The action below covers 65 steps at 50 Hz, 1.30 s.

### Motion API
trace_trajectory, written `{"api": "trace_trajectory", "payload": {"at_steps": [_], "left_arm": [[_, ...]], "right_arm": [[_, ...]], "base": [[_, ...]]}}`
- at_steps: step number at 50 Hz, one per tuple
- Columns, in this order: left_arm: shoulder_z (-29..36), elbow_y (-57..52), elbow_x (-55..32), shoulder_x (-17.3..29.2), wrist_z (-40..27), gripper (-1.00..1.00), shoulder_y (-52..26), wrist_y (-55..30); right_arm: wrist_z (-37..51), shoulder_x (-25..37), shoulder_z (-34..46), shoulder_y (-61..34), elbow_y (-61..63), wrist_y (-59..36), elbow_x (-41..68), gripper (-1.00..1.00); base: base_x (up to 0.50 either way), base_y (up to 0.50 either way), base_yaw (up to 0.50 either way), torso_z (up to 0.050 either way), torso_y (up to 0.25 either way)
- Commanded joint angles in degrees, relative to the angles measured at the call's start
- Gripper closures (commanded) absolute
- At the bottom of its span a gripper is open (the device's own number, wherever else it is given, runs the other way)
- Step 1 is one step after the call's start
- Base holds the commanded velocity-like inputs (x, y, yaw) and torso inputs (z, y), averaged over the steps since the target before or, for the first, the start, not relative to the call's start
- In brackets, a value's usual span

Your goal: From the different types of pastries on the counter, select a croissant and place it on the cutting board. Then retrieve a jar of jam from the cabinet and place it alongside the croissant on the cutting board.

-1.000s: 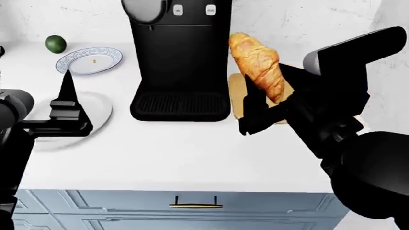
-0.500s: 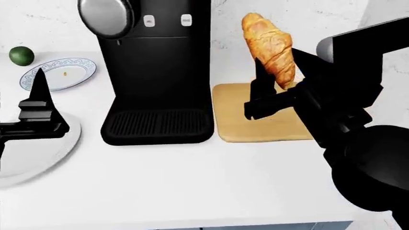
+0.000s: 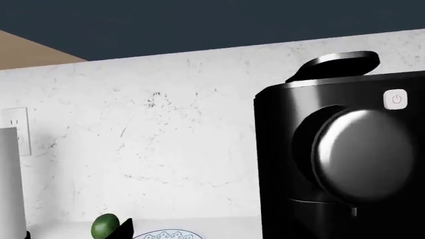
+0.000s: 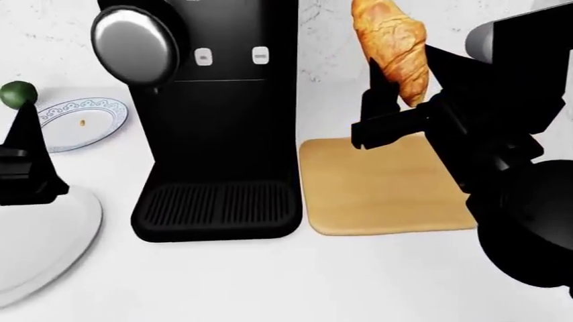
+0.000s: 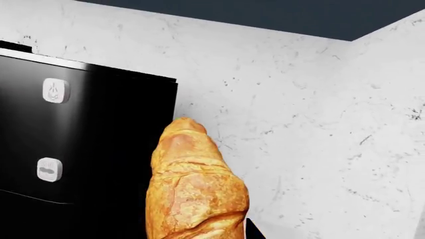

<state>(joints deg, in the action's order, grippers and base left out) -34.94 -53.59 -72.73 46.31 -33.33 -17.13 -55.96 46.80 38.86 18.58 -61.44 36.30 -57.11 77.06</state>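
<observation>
the right gripper (image 4: 407,100) is raised above the bench (image 4: 268,282), its jaws closed on the lower end of the croissant (image 4: 394,47). the croissant stands nearly upright in that grip, its free tip pointing up past the top of the head view, in front of the marbled white wall. in the right wrist view the croissant (image 5: 192,189) rises beside the black coffee machine (image 5: 79,149), its golden ridges plain to see.

below the held croissant lies the cutting board (image 4: 376,188), flat on the bench just beside the right side of the coffee machine (image 4: 215,121). its tan surface is bare where it shows; the right arm covers its right edge. the croissant hangs over the board's far part, apart from it.

the left gripper (image 4: 23,161) hovers at the left edge of the head view above a plain white plate (image 4: 45,241). one dark finger points up; whether its jaws are open or closed, i cannot tell. beyond it sits a blue-patterned plate (image 4: 85,121), and near that a green round fruit (image 4: 16,94). the left wrist view shows the fruit (image 3: 105,226) by the wall and the machine's silver dome (image 3: 365,154).
</observation>
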Motion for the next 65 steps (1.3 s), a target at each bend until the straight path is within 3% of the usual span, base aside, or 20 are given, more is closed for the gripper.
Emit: {"api": "trace_trajectory", "payload": {"at_steps": [1,40,65], "left_arm": [[-2.67,0.59,-2.90,0.43,2.12,-1.00,2.32,0.61],[1.03,3.67,-8.94,5.93,-1.06,-1.00,-2.66,0.10],[0.06,2.91,-11.40,6.98,-2.38,-1.00,-2.52,0.64]], "right_arm": [[-0.19,0.57,-0.04,-0.23,0.11,-0.62,0.14,1.00],[-0.24,4.82,0.45,1.35,-0.24,-2.56,2.76,1.00],[2.28,6.65,-1.84,1.04,-0.33,-1.58,6.31,1.00]], "base": [[0.00,0.00,0.00,0.050,0.033],[0.03,0.00,0.00,0.050,0.028],[0.13,0.09,0.00,0.000,0.000]]}}
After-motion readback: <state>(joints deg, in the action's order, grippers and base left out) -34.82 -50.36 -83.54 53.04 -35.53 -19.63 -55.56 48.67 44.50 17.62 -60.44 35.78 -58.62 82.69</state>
